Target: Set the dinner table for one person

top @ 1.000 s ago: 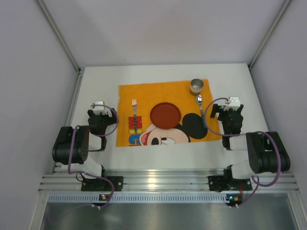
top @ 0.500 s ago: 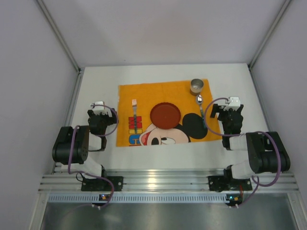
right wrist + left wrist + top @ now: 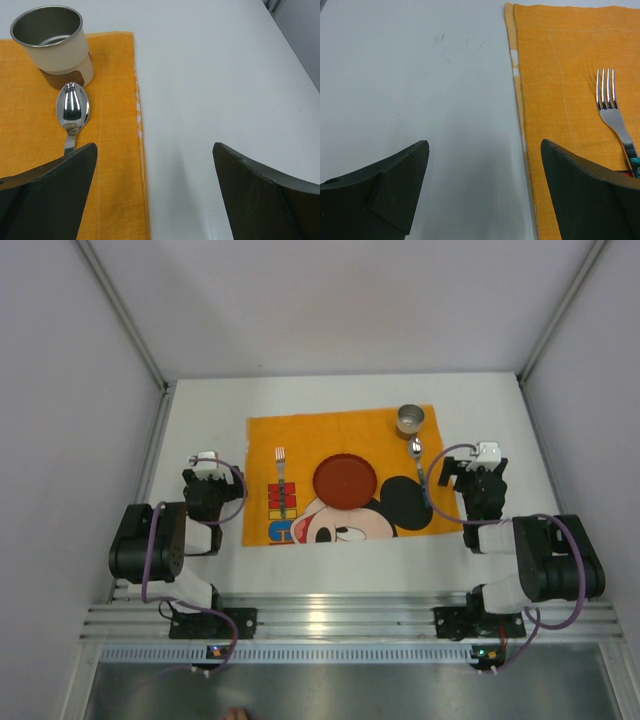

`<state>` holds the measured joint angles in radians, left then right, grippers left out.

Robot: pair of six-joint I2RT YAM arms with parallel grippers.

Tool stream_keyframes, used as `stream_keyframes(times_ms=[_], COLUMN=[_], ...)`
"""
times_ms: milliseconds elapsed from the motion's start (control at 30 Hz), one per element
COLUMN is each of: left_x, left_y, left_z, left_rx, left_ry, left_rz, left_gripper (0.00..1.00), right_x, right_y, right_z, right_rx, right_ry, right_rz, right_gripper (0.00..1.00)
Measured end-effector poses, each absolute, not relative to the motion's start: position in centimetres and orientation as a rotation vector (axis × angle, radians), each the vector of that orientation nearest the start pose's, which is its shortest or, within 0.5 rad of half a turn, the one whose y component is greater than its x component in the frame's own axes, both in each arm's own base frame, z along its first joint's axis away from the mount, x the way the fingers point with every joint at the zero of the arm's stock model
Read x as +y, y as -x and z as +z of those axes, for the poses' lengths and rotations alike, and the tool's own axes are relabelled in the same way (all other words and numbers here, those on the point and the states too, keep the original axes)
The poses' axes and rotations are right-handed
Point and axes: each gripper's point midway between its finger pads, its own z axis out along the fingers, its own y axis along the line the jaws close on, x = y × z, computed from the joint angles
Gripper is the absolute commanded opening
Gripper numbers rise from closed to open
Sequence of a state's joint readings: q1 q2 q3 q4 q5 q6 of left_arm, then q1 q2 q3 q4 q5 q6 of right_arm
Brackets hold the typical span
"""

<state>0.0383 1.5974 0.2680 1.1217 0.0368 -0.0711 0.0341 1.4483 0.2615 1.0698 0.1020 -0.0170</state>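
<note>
The white dinner table (image 3: 200, 420) carries an orange cartoon-mouse cloth (image 3: 340, 440). On the cloth lie a fork (image 3: 281, 480) at the left, a red plate (image 3: 345, 481) in the middle, and a spoon (image 3: 416, 455) with a metal cup (image 3: 410, 420) at the right. My left gripper (image 3: 205, 472) rests open and empty left of the cloth; the left wrist view shows the fork (image 3: 612, 107) and the cloth edge (image 3: 520, 100). My right gripper (image 3: 478, 468) rests open and empty right of the cloth; the right wrist view shows the cup (image 3: 55, 45) and spoon (image 3: 72, 110).
Grey walls enclose the table on the left, right and back. An aluminium rail (image 3: 340, 618) with the arm bases runs along the near edge. Bare white tabletop shows in both wrist views (image 3: 420, 90) (image 3: 225, 75).
</note>
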Motion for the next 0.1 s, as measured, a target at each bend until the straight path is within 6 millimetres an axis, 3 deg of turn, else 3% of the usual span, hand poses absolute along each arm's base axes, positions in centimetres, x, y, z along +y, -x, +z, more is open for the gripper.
stream_keyframes(times_ms=[100], left_x=[0.51], left_y=[-37.93], left_z=[6.18], left_rx=[1.777], left_ry=[0.071], left_rz=[-0.056], left_gripper=[0.98], right_x=[-0.57], right_y=[-37.76], right_z=[10.06], right_rx=[1.687], right_ry=[-0.033], right_rz=[-0.073], right_gripper=[1.0])
